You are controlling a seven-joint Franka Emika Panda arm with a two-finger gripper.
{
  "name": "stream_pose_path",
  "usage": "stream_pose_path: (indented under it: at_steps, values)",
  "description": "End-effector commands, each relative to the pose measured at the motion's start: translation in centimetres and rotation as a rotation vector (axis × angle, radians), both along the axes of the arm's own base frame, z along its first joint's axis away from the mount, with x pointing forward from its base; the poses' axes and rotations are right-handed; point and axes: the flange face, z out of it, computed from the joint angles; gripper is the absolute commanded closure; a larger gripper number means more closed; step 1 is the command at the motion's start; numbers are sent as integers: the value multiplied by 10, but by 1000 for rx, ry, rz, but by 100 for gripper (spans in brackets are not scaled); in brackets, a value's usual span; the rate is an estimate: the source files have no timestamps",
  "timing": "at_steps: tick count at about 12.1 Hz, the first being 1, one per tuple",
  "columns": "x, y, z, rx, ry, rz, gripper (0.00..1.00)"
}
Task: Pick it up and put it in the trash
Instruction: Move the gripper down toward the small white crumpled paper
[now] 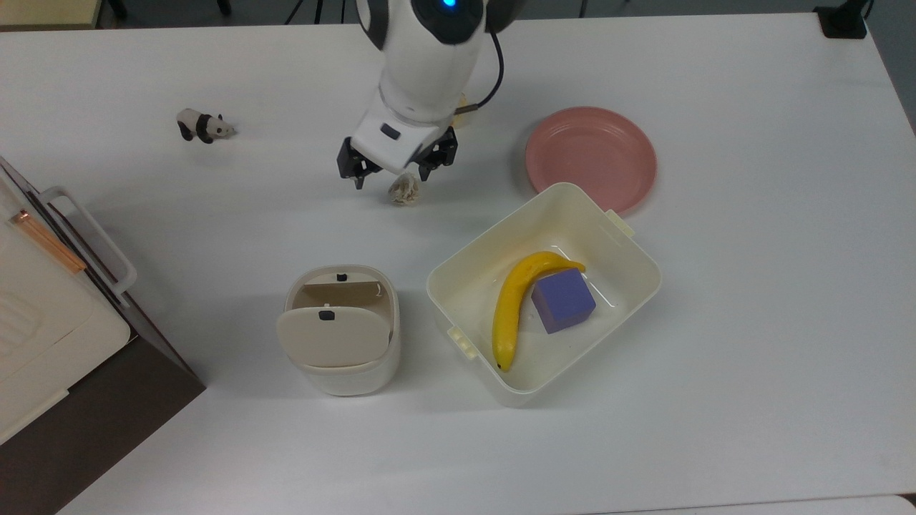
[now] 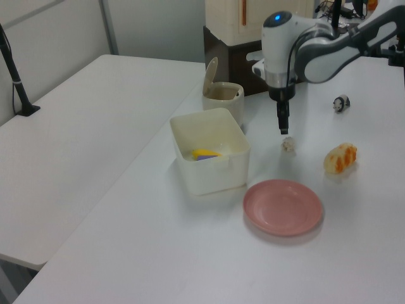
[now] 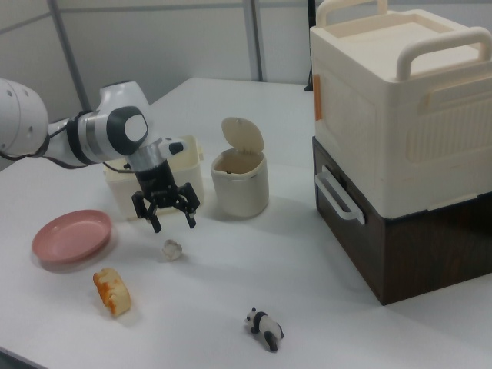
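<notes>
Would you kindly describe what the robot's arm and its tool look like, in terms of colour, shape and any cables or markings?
The arm has rounded white shells with dark grey joint sections, and a small blue light glows on top of one white segment. A black cable runs along the wrist in the top view. The tool is black, with two slim fingers below a white block bearing a small dark mark.

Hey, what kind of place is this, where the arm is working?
Probably a robotics lab or test room, not a home. The gripper hangs open over a paper ball on a plain white table, among staged props: a toy panda, a small bin, and partition panels behind.
</notes>
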Motion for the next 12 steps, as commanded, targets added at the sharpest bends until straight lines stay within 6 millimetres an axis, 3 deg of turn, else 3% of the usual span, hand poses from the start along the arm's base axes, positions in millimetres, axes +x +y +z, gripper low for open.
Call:
stream_pose_path:
  at_steps: [1, 3, 5, 9, 12]
  values:
    - [-15, 16, -29, -67, 74, 60, 0]
    - [-21, 25, -43, -102, 117, 95, 0]
    - [-23, 27, -47, -106, 123, 103, 7]
    - [-21, 24, -44, -104, 116, 91, 42]
    - [-18, 21, -45, -98, 119, 96, 60]
